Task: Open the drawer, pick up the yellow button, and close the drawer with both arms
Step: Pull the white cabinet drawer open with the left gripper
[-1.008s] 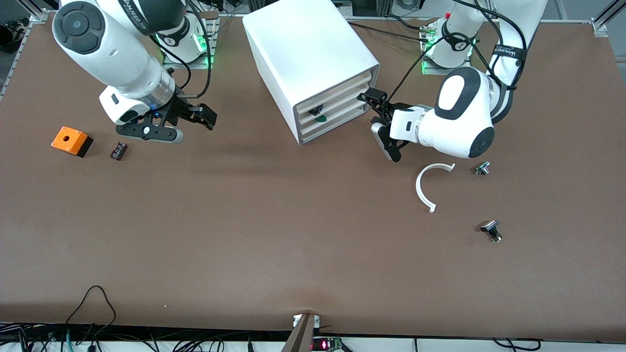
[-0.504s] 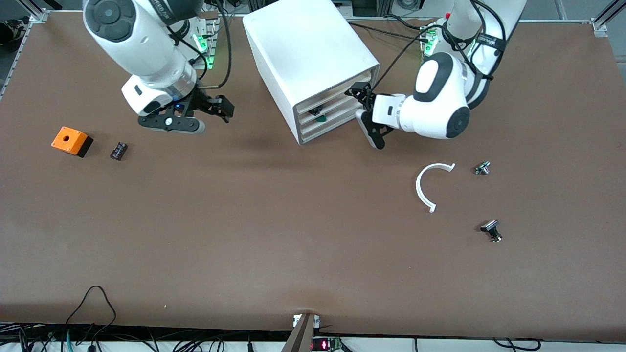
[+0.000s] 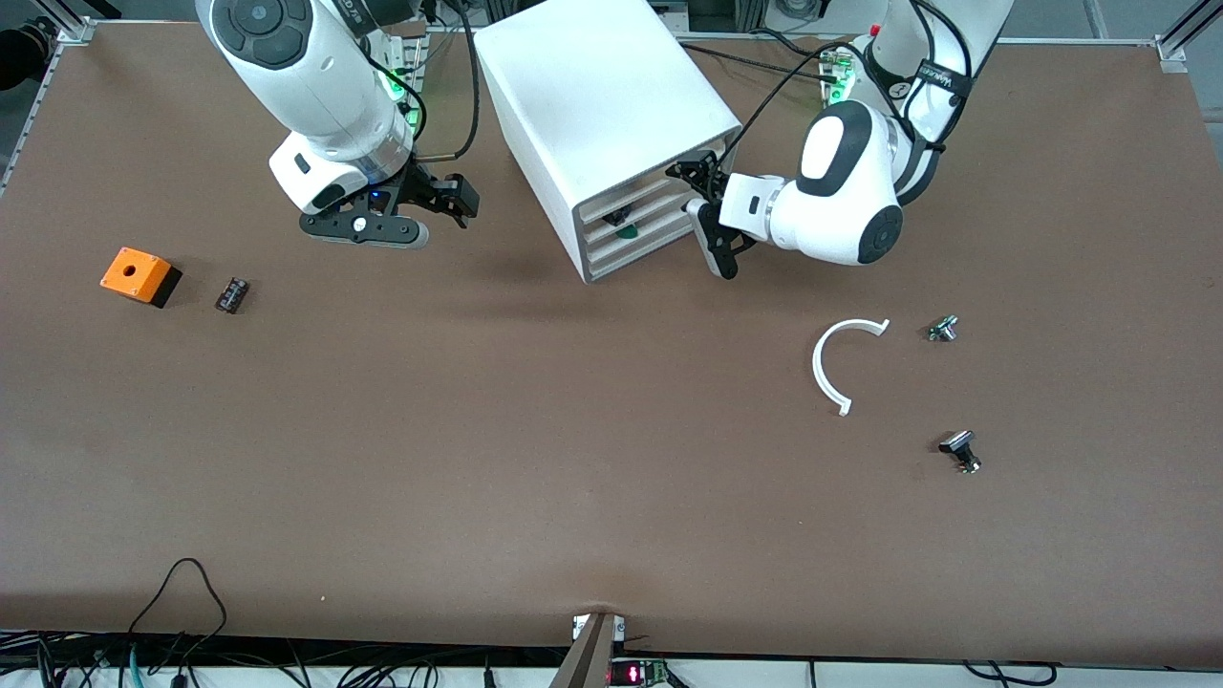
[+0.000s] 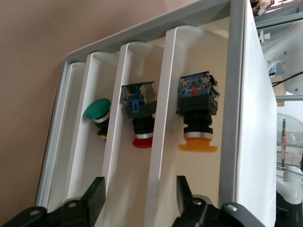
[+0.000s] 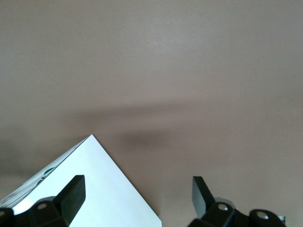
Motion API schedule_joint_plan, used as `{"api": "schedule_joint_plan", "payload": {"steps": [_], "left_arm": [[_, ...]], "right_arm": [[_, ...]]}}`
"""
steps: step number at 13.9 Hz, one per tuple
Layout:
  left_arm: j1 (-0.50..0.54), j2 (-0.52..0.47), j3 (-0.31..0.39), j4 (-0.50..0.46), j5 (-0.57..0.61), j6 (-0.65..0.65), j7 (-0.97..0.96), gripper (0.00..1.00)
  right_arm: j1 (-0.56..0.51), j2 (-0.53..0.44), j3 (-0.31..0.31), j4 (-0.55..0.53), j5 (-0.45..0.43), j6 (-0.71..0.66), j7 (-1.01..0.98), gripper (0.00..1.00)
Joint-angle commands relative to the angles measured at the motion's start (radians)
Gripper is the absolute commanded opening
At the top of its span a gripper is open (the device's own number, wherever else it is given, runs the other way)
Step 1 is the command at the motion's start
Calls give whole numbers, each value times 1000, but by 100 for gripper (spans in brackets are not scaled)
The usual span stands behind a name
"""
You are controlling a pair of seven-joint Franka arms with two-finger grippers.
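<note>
The white cabinet point(image 3: 611, 105) stands near the robots' bases, and its four drawers all sit flush. The uppermost drawer point(image 3: 669, 172) also shows in the left wrist view point(image 4: 194, 61). It holds the button point(image 4: 198, 118), with an orange-yellow cap on a black and blue body. The button is hidden in the front view. My left gripper point(image 3: 699, 215) is open just in front of the drawer fronts; in the left wrist view point(image 4: 138, 196) its fingers frame the upper drawers. My right gripper point(image 3: 459, 201) is open and empty beside the cabinet's side wall point(image 5: 94, 189).
The lower drawers hold a red-capped button point(image 4: 142, 118) and a green-capped one point(image 4: 98, 111). An orange cube point(image 3: 140, 275) and a small dark part point(image 3: 231, 294) lie at the right arm's end. A white arc point(image 3: 841, 363), a silver part point(image 3: 943, 328) and a black-capped part point(image 3: 960, 449) lie at the left arm's end.
Both arms have moved toward the cabinet. The left gripper has closed in on the drawer fronts. The right gripper has moved from near the orange cube to the cabinet's side.
</note>
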Motion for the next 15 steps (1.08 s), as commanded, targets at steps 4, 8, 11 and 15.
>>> {"api": "schedule_joint_plan", "payload": {"steps": [4,8,11,15], "left_arm": [[-1,-7,-28,-32,-42,16,43,39],[-1,-7,-34,-30,-31,13,45,0],[-1,-7,-34,-29,-23,8,45,0],[14,2,-33,20,-4,2,40,0]], "right_arm": [[16,7,-8,34,-37,-24,32,100],[17,16,-6,45,-39,-18,35,100],[26,25,-6,49,-37,-5,29,100],[43,108,-6,153,-35,-7,32,100]]}}
